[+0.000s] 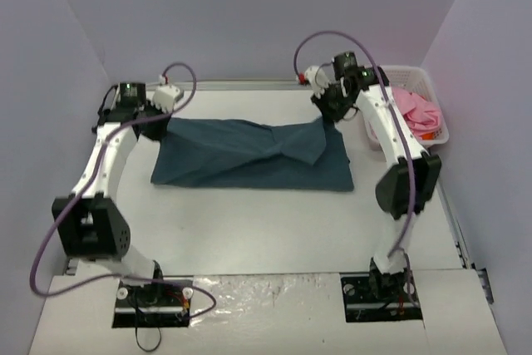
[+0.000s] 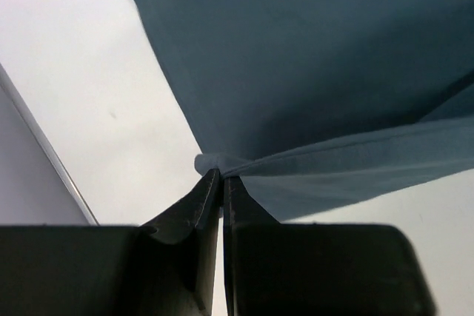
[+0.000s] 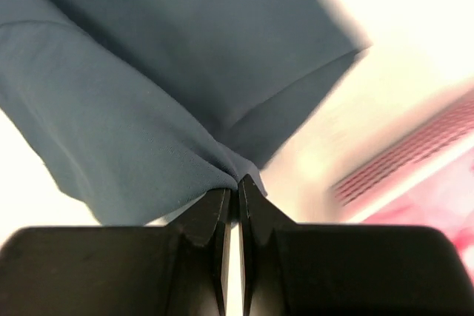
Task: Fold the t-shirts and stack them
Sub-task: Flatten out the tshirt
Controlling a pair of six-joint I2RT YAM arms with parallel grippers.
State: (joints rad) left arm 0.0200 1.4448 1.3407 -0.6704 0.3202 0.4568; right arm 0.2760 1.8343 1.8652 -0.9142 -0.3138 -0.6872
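Observation:
The dark teal-blue t-shirt [image 1: 249,155] lies spread across the middle of the table, its far edge lifted at both ends. My left gripper [image 1: 160,118] is shut on its far left corner, seen pinched between the fingers in the left wrist view [image 2: 220,172]. My right gripper [image 1: 331,110] is shut on the far right corner, also pinched in the right wrist view [image 3: 235,183]. The teal cloth [image 2: 311,72] stretches away from both grippers [image 3: 148,79]. The pink t-shirt [image 1: 416,110] lies bunched in the basket at the right.
The white lattice basket [image 1: 439,129] stands at the far right by the right arm, and shows blurred in the right wrist view [image 3: 400,168]. Grey walls close in the table at the back and sides.

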